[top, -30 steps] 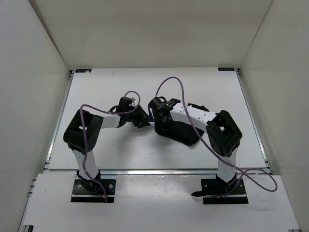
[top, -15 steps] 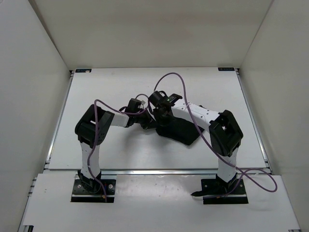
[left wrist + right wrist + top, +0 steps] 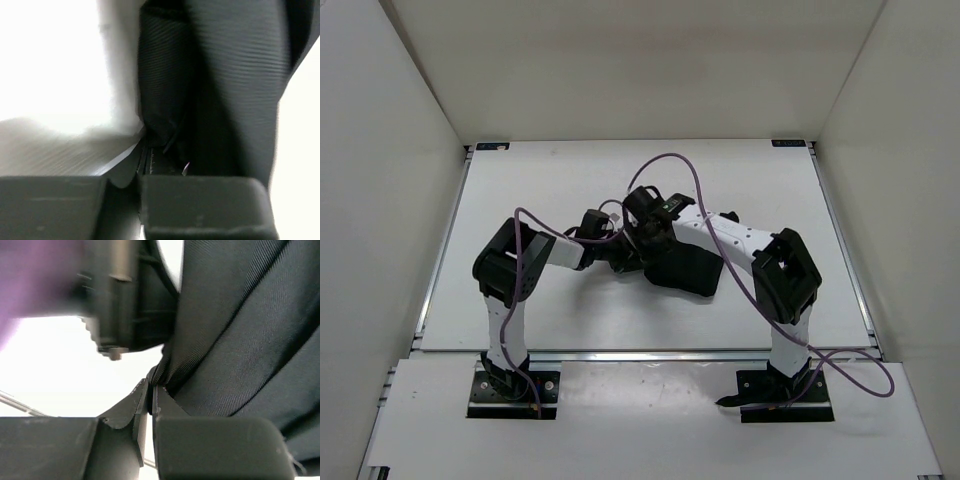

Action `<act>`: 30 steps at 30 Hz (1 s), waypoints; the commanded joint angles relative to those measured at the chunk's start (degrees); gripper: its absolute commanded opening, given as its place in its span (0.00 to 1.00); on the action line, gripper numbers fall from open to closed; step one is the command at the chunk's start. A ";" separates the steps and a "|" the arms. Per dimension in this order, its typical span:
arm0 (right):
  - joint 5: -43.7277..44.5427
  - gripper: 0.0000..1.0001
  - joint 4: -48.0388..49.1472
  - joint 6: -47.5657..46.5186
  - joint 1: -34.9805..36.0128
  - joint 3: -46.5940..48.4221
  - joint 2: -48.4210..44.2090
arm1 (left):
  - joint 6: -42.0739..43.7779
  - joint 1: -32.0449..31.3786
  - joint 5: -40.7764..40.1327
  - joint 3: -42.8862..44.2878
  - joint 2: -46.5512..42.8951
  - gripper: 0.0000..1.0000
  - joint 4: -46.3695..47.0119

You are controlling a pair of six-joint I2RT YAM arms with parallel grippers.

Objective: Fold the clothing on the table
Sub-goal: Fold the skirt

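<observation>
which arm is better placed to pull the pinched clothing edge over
Right, probably: the right gripper pinches the clothing at its edge, its arm lying over it; the left gripper, also clamped there, would overreach.

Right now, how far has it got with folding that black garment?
Done: the clothing lies as a compact bundle near the middle of the table, not spread out. In hand: the left pincer and the right pincer are each shut on fabric at its left edge, close together. Left: it is not a neat flat fold yet, so probably laying that edge over and letting go.
</observation>
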 commanded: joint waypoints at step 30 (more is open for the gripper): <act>-11.39 0.59 0.11 -2.90 -10.65 -11.52 -19.79 | 3.76 20.26 4.19 -19.57 -35.97 0.61 -10.13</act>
